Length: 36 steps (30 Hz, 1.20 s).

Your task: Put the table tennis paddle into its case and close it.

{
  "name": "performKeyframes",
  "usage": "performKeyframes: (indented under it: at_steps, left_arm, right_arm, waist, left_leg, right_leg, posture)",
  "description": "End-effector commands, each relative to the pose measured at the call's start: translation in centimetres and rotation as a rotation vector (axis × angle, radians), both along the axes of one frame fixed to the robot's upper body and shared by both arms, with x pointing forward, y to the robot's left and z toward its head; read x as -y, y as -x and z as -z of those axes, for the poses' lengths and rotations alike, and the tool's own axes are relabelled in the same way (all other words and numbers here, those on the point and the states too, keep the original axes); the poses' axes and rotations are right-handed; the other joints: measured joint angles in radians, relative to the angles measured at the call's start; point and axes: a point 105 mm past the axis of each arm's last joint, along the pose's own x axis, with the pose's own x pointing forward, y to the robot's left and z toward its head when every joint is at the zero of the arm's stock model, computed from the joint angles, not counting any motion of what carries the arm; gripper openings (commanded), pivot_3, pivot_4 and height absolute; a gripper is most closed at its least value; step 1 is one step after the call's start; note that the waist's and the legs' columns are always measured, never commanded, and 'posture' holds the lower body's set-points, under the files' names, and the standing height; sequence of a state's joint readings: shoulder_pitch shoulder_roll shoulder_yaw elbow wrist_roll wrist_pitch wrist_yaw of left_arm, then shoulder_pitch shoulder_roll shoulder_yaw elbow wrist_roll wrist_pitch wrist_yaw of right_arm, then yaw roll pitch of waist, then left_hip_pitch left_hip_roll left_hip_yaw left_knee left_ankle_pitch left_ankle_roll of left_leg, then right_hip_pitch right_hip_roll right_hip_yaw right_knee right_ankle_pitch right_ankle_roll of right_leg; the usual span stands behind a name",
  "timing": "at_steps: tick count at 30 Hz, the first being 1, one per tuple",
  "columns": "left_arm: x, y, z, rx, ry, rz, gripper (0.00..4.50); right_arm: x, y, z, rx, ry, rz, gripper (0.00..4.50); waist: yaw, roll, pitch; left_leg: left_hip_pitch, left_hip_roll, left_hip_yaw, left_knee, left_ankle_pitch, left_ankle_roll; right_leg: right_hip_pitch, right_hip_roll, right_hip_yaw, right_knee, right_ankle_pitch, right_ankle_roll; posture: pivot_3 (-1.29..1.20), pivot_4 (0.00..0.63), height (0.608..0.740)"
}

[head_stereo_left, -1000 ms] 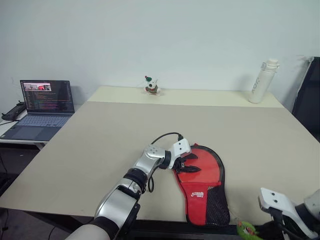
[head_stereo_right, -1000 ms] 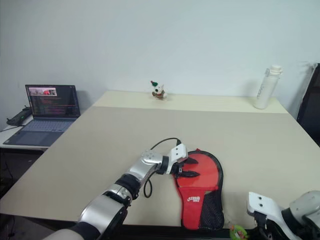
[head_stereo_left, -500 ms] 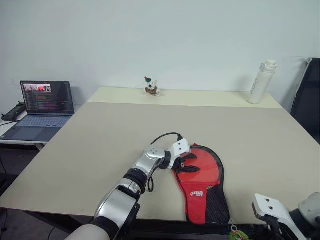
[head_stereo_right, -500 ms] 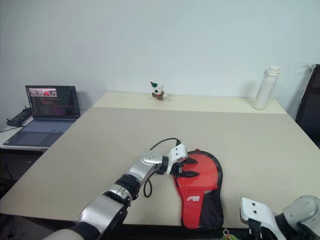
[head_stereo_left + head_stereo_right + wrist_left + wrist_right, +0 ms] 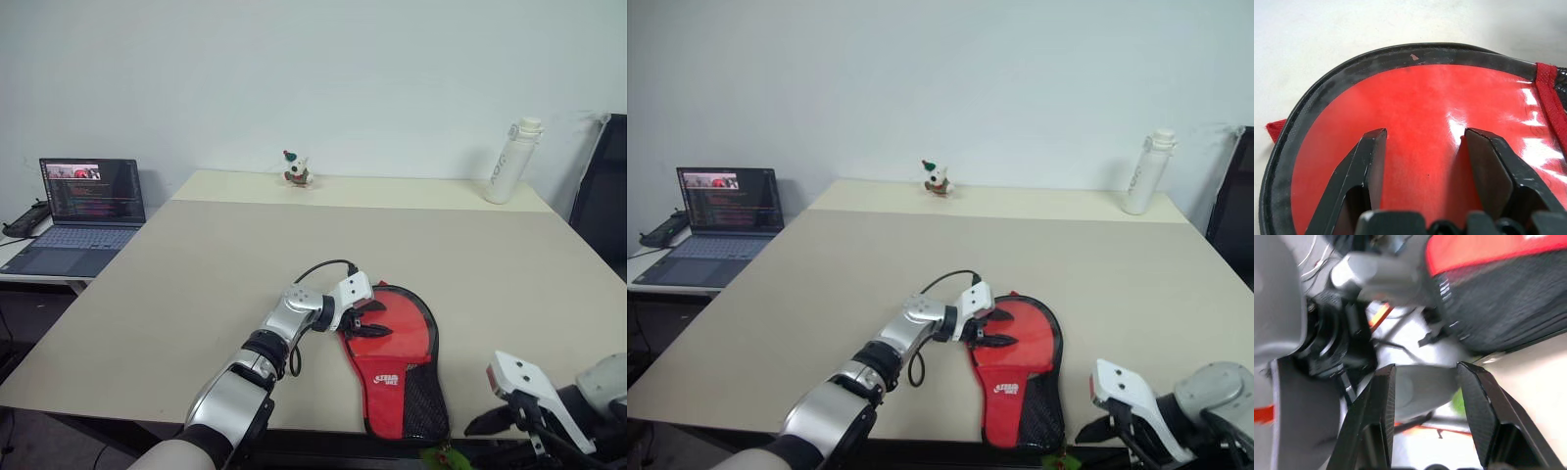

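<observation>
Left gripper (image 5: 370, 322) fingers spread, resting over the round red end of the case (image 5: 397, 362), which lies flat at the table's (image 5: 196, 284) near edge; right gripper (image 5: 1426, 382) fingers parted on nothing (off the near edge, by the green charm (image 5: 439, 456)). Soft, light and floppy by the look of it, glossy face likely slippery, so best pinched at the stitched black rim or pulled by the charm. One case, one charm, two grippers, no paddle to be told apart.
</observation>
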<state>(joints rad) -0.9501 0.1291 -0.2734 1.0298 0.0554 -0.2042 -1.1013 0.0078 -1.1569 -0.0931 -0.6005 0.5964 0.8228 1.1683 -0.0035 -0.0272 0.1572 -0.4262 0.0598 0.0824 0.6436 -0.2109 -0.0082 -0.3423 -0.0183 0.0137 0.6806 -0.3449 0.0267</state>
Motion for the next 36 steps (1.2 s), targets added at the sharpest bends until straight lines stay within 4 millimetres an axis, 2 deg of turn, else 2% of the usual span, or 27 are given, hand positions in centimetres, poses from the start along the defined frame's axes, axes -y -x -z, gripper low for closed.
performKeyframes:
  at_steps: [1, 5, 8, 10, 11, 14, 18, 23, 26, 29, 36]
  left_arm:
    - [-1.7, 0.3, 0.7, -0.027, -0.019, -0.006, 2.75]
    - [-4.8, 0.0, -3.7, 0.019, 0.129, -0.045, 2.75]
    - [-9.7, 1.4, -6.7, 0.066, 0.164, -0.113, 2.75]
    - [-12.1, 2.6, -7.5, 0.071, 0.15, -0.162, 2.75]
    - [-12.5, 3.0, -7.6, 0.068, 0.141, -0.179, 2.75]
    - [-16.4, 5.0, -7.8, 0.073, 0.112, -0.302, 2.75]
    - [-17.7, 6.7, -8.4, 0.077, 0.159, -0.42, 2.75]
    - [-18.1, 7.9, -8.3, 0.094, 0.192, -0.533, 2.75]
    - [-18.3, 7.7, -8.3, 0.116, 0.183, -0.566, 2.75]
    - [-18.4, 6.9, -8.2, 0.136, 0.177, -0.587, 2.75]
    - [-19.4, 6.4, -7.0, 0.143, 0.21, -0.708, 2.75]
  right_arm:
    - [-0.3, -3.0, -1.5, 0.151, -0.066, 0.031, 2.07]
    - [-1.2, -7.0, -2.7, 0.305, -0.154, 0.045, 2.07]
    - [-1.9, -10.9, -3.8, 0.37, -0.231, 0.097, 2.07]
    - [-2.2, -12.6, -4.3, 0.411, -0.263, 0.116, 2.07]
    - [-2.1, -13.1, -4.4, 0.422, -0.271, 0.119, 2.07]
    - [-2.3, -15.0, -4.6, 0.447, -0.315, 0.134, 2.07]
    - [-1.7, -16.5, -4.5, 0.449, -0.319, 0.137, 2.07]
    - [0.6, -18.2, -4.7, 0.472, -0.269, 0.177, 2.07]
    - [2.4, -18.8, -5.2, 0.49, -0.24, 0.227, 2.07]
    - [3.2, -18.8, -5.5, 0.493, -0.228, 0.252, 2.07]
    - [2.8, -18.1, -4.7, 0.468, -0.192, 0.235, 2.07]
  waist:
    - [-0.005, 0.0, 0.0]
    - [-0.03, 0.002, 0.004]
    - [-0.043, 0.002, 0.008]
    - [-0.049, 0.003, 0.01]
    - [-0.045, 0.004, 0.01]
    - [-0.027, 0.004, 0.011]
    - [-0.008, 0.002, 0.014]
    - [-0.007, 0.002, 0.015]
    - [-0.007, 0.002, 0.015]
    - [-0.008, 0.002, 0.015]
    - [-0.021, 0.002, 0.015]
  left_leg:
    - [0.0, 0.0, 0.0, 0.0, 0.0, 0.0]
    - [-0.001, 0.002, 0.001, -0.002, 0.0, 0.0]
    - [-0.005, 0.003, 0.002, -0.002, 0.003, -0.006]
    - [-0.006, 0.004, 0.002, -0.002, 0.005, -0.008]
    - [-0.006, 0.004, 0.002, -0.003, 0.005, -0.008]
    - [-0.006, 0.003, 0.002, -0.004, 0.004, -0.008]
    - [-0.006, 0.002, 0.003, -0.002, 0.002, -0.005]
    - [-0.006, 0.003, 0.002, -0.001, 0.002, -0.004]
    - [-0.006, 0.003, 0.002, -0.001, 0.002, -0.004]
    - [-0.006, 0.003, 0.003, -0.001, 0.002, -0.004]
    - [-0.006, 0.003, 0.003, -0.001, 0.002, -0.004]
  right_leg:
    - [0.0, 0.0, 0.0, 0.0, 0.0, 0.0]
    - [-0.003, 0.001, 0.001, 0.001, 0.0, -0.001]
    - [-0.01, 0.002, 0.003, 0.003, 0.001, -0.002]
    - [-0.011, 0.003, 0.003, 0.003, 0.001, -0.003]
    - [-0.012, 0.003, 0.003, 0.003, 0.001, -0.003]
    - [-0.011, 0.001, 0.002, 0.001, 0.0, -0.004]
    - [-0.011, -0.002, 0.0, 0.002, 0.0, -0.004]
    - [-0.01, -0.002, 0.0, 0.004, 0.001, -0.003]
    - [-0.011, -0.001, 0.001, 0.006, 0.001, -0.004]
    - [-0.011, -0.001, 0.001, 0.006, 0.001, -0.004]
    - [-0.011, -0.001, 0.002, 0.006, 0.001, -0.004]
  posture:
    - [0.0, 0.15, 0.74]
    - [0.0, 0.15, 0.74]
    - [0.0, 0.15, 0.74]
    - [0.0, 0.15, 0.74]
    - [0.0, 0.15, 0.74]
    - [0.0, 0.15, 0.74]
    - [0.0, 0.15, 0.74]
    - [0.0, 0.15, 0.74]
    - [0.0, 0.15, 0.74]
    - [0.0, 0.15, 0.74]
    - [0.0, 0.15, 0.74]
